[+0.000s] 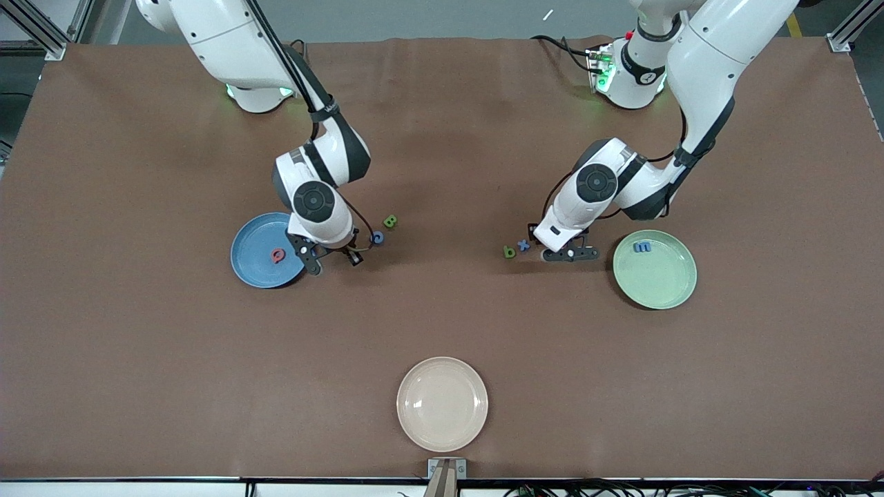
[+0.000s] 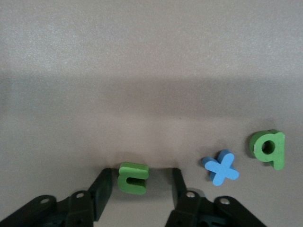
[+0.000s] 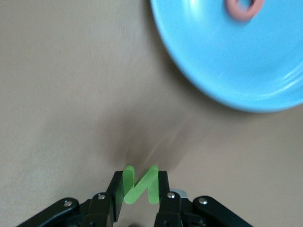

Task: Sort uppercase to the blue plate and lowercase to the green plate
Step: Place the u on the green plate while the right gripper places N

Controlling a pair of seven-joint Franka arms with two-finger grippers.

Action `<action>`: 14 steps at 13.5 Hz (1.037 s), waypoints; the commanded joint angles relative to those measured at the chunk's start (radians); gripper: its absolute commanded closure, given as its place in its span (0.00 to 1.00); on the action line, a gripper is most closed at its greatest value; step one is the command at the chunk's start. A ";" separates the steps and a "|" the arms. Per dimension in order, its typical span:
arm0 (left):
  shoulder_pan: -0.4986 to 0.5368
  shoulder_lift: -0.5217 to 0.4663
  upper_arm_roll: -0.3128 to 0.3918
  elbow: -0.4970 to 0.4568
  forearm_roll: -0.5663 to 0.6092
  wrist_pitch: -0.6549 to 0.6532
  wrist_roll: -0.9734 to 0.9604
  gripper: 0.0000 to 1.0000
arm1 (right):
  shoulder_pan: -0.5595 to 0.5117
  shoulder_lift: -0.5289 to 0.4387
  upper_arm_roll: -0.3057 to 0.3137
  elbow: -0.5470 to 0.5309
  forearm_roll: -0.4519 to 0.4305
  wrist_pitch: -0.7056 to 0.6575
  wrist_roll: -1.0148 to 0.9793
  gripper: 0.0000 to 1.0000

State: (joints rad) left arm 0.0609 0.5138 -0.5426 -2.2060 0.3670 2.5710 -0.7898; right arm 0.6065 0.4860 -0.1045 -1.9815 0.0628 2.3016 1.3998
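Jaws first: we see the right gripper [image 3: 140, 189] clamped on the green N [image 3: 140, 185], up off the table just beside the blue plate [image 1: 252, 238]. Left gripper [image 2: 141, 182] sits low at the table with its jaws partly apart on either side of the green u [image 2: 133, 178]; one finger [image 2: 103, 187] touches or nearly touches the letter, the other stands a little off it, so we do not call it a grip.

Red Q [image 1: 277, 256] lies in the blue plate. Blue C [image 1: 377, 237] and green B [image 1: 390, 221] rest on the table beside the right gripper, toward the table's middle, B farther from the front camera than C.

Blue x [image 1: 523, 244] and green p [image 1: 510, 252] lie on the table just beside the left gripper, apart from each other. Blue m [image 1: 643, 246] lies in the green plate [image 1: 663, 283], near its rim.

Beige plate [image 1: 442, 404] sits nearest the front camera, well apart from both arms.
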 commanded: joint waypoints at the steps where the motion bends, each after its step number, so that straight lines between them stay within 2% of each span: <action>1: 0.005 0.012 0.000 0.003 0.024 0.020 -0.022 0.58 | -0.059 -0.090 -0.020 -0.014 -0.012 -0.118 -0.175 1.00; 4: 0.007 0.012 0.000 0.003 0.024 0.020 -0.034 0.70 | -0.146 -0.141 -0.020 -0.046 -0.012 -0.154 -0.323 1.00; 7: 0.008 0.005 0.000 0.003 0.026 0.018 -0.051 0.84 | -0.195 -0.133 -0.020 -0.094 -0.012 -0.114 -0.389 0.99; 12: 0.075 -0.102 -0.007 0.009 0.027 -0.073 -0.031 0.86 | -0.217 -0.116 -0.017 -0.115 -0.011 -0.062 -0.404 0.98; 14: 0.138 -0.138 -0.013 0.012 0.027 -0.121 0.033 0.86 | -0.211 -0.101 -0.015 -0.115 -0.009 -0.048 -0.403 0.98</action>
State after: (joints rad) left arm 0.1490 0.4393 -0.5438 -2.1796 0.3771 2.5008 -0.7972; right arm 0.4021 0.3800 -0.1308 -2.0836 0.0593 2.2316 1.0026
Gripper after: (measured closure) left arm 0.714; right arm 0.665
